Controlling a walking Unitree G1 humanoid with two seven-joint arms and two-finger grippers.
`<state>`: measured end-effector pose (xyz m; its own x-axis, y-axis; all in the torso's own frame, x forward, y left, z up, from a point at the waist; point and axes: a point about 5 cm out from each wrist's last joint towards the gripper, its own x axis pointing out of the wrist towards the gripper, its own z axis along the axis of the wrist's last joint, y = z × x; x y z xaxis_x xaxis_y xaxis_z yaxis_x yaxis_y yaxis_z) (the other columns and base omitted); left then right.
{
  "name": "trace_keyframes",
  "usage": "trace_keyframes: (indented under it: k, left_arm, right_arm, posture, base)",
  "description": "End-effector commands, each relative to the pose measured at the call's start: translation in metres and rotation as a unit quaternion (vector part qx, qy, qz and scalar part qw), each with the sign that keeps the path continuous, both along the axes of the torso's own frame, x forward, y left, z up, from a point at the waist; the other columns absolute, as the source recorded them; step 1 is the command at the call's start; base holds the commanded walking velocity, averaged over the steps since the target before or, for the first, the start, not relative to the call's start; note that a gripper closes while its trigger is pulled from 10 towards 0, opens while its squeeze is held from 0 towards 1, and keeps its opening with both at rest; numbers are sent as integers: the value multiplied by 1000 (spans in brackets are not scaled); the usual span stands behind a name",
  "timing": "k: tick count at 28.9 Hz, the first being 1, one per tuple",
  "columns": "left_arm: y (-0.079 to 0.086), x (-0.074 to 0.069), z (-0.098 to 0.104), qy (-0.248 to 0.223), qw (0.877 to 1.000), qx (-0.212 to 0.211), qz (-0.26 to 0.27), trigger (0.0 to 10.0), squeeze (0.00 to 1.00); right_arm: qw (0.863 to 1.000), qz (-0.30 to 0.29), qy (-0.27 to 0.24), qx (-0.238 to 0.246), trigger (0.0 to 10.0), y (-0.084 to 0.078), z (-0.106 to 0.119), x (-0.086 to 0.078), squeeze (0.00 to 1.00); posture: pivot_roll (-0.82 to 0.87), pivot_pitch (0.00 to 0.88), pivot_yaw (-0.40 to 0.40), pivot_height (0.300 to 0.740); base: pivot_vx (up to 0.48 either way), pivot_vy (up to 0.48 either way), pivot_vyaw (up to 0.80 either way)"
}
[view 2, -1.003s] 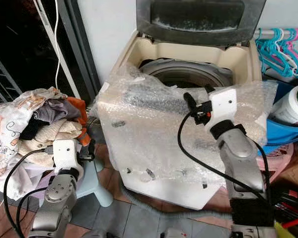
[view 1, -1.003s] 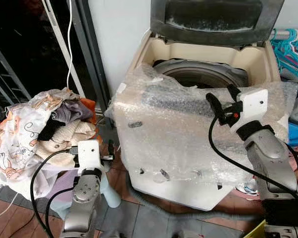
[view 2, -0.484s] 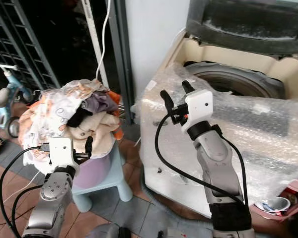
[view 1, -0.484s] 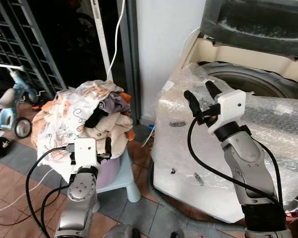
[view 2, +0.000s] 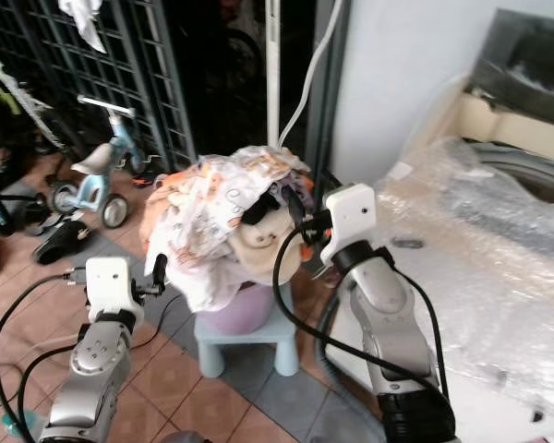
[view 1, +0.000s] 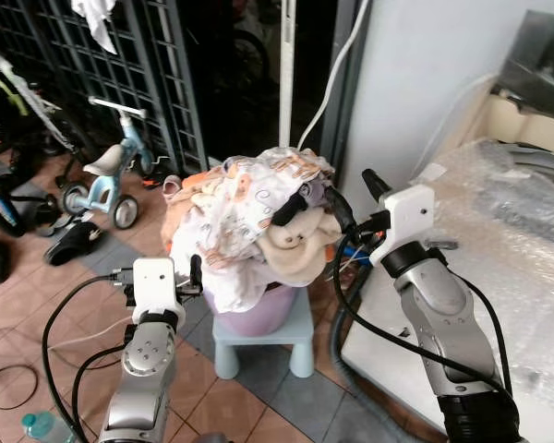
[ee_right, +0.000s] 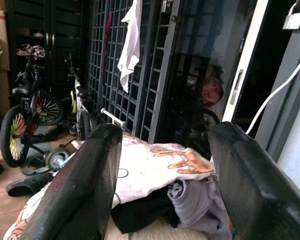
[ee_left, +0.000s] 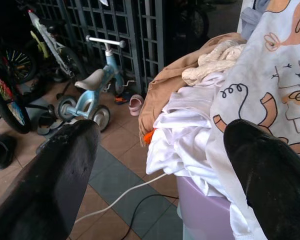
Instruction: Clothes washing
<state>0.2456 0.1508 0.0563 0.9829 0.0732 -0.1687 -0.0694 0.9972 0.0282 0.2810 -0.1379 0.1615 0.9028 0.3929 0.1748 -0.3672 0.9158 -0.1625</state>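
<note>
A purple basket (view 1: 258, 317) on a pale blue stool (view 1: 263, 341) is heaped with clothes (view 1: 249, 221), a printed white sheet on top. The right gripper (view 1: 349, 196), fingers apart, hovers at the pile's 3 o'clock side; the left gripper (view 1: 199, 274), fingers apart, sits near its 8 o'clock edge. The bubble-wrapped washing machine (view 1: 499, 249) stands at 3 o'clock.

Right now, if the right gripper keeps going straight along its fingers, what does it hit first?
Most likely the dark glass door behind the laundry pile. The right gripper, fingers open, points just over the pile, and its wrist view frames the printed white cloth between the fingertips. Depth is unclear; it might brush the pile.
</note>
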Motion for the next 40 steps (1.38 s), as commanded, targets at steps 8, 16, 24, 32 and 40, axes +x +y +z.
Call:
trace_keyframes:
  k: [8,16,24,32,40]
  left_arm:
    - [2,0,3,-7,1000,-9,1,10000,0]
    - [1,0,2,-2,1000,-9,1,10000,0]
    - [0,-2,0,3,1000,-16,-6,10000,0]
    - [2,-3,-2,10,1000,-7,13,10000,0]
    - [2,-2,-4,17,1000,-5,12,10000,0]
  right_arm:
    - [999,6,32,-14,10000,2,-15,-4,0]
    - [998,4,58,-24,10000,2,-26,-5,0]
    - [996,20,76,-36,10000,7,-34,-7,0]
    - [992,52,95,-63,10000,11,-44,-13,0]
    - [991,60,89,-78,10000,15,-47,-14,0]
  posture:
    - [-70,0,44,740]
    - [-70,0,43,740]
    - [-66,0,41,740]
    - [-65,0,36,740]
    - [-59,0,35,740]
  base:
    - [89,0,484]
    - [395,0,0]
    - [392,0,0]
    - [167,0,0]
    - [0,0,600]
